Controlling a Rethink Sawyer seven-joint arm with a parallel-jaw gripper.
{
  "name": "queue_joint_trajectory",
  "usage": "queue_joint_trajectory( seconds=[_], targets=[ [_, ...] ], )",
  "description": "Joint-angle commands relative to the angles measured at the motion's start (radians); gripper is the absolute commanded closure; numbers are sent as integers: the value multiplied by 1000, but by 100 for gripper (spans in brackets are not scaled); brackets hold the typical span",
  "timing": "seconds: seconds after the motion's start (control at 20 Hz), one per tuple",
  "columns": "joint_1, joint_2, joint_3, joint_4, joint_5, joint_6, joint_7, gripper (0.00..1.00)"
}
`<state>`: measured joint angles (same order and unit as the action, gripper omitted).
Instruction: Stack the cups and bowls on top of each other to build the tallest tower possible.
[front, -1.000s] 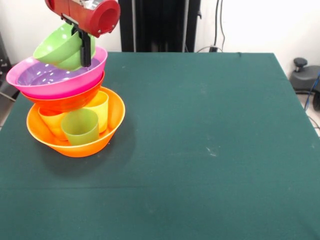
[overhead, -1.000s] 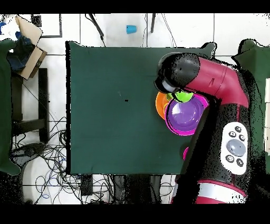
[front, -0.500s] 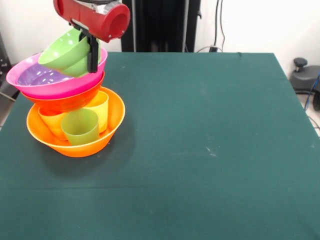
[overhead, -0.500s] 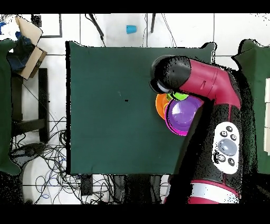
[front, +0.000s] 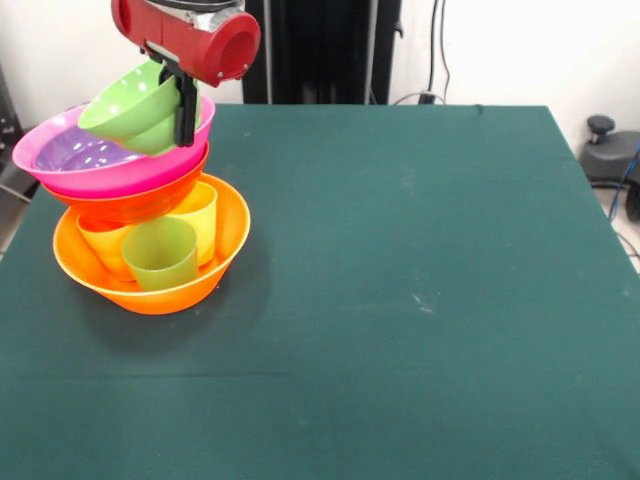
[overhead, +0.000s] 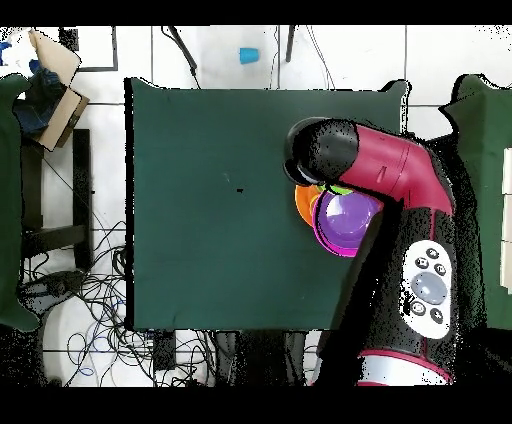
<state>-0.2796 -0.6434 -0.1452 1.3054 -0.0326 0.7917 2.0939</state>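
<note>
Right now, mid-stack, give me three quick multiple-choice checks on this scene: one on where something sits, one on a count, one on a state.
1. Where does the tower stand in the front view?
A. the table's left part
B. the table's centre
C. the right edge

2. How many cups show inside the large orange bowl?
A. one
B. three
C. five

3. How does the light green bowl sit?
A. flat on the table
B. upside down
C. tilted in the gripper

Answers:
1 A: the tower rises at the left part of the table.
2 B: an orange, a yellow and a green cup stand in the large orange bowl.
3 C: the light green bowl leans above the pink bowl, with the gripper at its rim.
</note>
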Motion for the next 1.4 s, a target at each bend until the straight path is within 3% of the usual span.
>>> queue_joint_trajectory(
  seconds=[0.05,0.5,0.85,1.4],
  targets=[
    [28,6,15,96,-34,8,76,100],
    [27,-29,-7,135,-31,18,56,100],
    [1,-48,24,220,-9,-91,58,100],
    [19,-43,11,298,12,-231,141,100]
  ],
)
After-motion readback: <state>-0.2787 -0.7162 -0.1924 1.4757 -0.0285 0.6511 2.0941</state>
